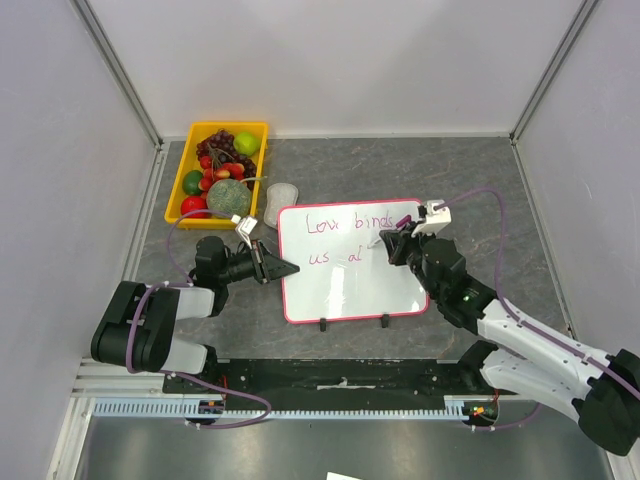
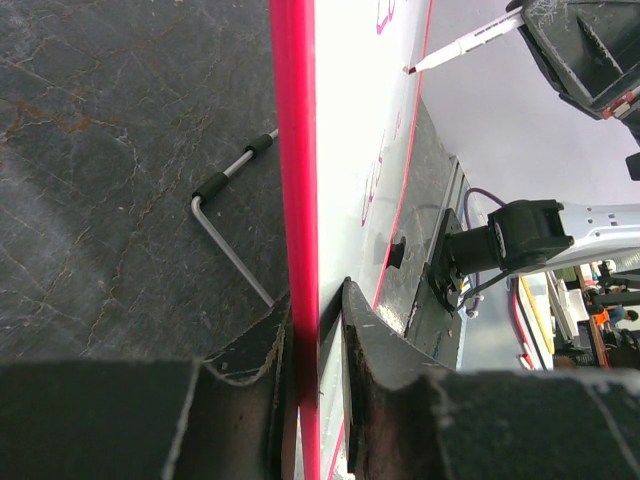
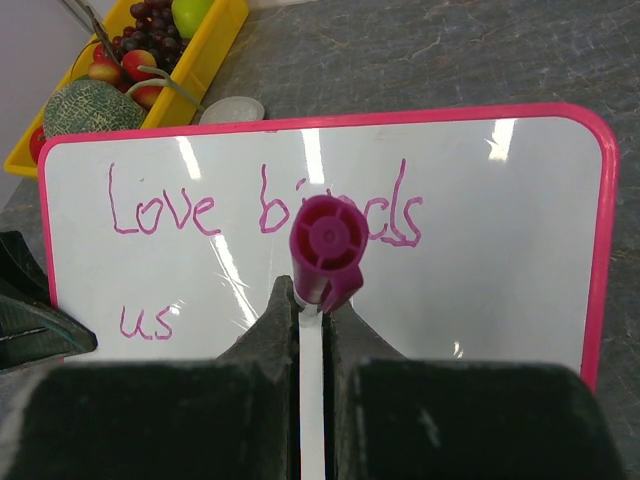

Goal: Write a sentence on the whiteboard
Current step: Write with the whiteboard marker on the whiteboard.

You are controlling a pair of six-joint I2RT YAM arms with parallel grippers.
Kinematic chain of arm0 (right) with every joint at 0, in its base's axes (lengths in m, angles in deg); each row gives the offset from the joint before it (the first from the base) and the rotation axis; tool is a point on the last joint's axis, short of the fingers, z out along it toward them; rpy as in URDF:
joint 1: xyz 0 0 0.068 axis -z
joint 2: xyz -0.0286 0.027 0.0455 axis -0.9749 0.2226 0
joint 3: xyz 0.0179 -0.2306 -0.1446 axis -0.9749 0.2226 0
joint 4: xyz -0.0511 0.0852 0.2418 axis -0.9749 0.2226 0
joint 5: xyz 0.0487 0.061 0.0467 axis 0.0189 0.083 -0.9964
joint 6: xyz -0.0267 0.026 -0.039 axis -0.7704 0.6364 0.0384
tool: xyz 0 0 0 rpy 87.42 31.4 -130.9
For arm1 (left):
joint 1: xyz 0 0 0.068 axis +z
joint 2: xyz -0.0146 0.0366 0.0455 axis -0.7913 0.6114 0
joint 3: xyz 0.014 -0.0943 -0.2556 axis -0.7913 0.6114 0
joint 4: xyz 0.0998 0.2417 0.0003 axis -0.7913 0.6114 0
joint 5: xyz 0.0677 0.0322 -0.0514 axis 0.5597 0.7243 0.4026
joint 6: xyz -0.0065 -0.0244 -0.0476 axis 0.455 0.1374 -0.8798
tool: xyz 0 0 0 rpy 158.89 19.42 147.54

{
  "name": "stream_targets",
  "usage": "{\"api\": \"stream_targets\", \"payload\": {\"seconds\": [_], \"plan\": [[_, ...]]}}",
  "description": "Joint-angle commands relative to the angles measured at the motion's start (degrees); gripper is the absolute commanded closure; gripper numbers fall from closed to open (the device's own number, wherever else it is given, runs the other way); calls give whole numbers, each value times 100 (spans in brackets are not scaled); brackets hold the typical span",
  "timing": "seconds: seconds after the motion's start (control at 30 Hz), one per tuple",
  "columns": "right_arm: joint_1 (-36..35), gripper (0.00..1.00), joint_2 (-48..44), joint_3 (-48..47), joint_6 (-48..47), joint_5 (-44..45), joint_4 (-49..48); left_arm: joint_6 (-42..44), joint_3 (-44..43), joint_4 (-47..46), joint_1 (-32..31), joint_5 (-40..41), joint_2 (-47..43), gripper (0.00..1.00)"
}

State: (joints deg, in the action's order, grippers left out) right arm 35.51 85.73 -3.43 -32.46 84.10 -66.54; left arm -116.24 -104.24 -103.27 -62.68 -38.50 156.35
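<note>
The whiteboard (image 1: 350, 285) lies propped on the grey table, pink-red framed. The sentence (image 1: 348, 222) reads "Love binds" with "us al" beneath it in magenta. My left gripper (image 1: 280, 268) is shut on the board's left edge; in the left wrist view its jaws (image 2: 316, 295) pinch the red frame (image 2: 295, 150). My right gripper (image 1: 390, 245) is shut on a white marker (image 3: 328, 245) with a magenta cap on its back end. The marker's tip (image 2: 410, 68) points down just right of "al"; I cannot tell whether it touches. The right wrist view shows the writing (image 3: 160, 210) on the board (image 3: 500, 250).
A yellow bin (image 1: 180, 190) of fruit stands at the back left, with a small pale oval pad (image 1: 283, 192) beside it. The board's wire leg (image 2: 225, 215) sticks out behind it, and two black feet (image 1: 323, 323) sit at its near edge. Enclosure walls surround the table.
</note>
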Motion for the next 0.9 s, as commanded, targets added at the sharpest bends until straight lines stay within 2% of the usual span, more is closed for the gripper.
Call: {"api": "stream_targets", "payload": {"seconds": [0.0,0.87], "plan": [[32,100,-127,189,72,-32,72,337,11,-28,-17,170,-50,98],[23,100,-531,594,239,-93,362,346,19,-2,-9,188,-59,98]]}}
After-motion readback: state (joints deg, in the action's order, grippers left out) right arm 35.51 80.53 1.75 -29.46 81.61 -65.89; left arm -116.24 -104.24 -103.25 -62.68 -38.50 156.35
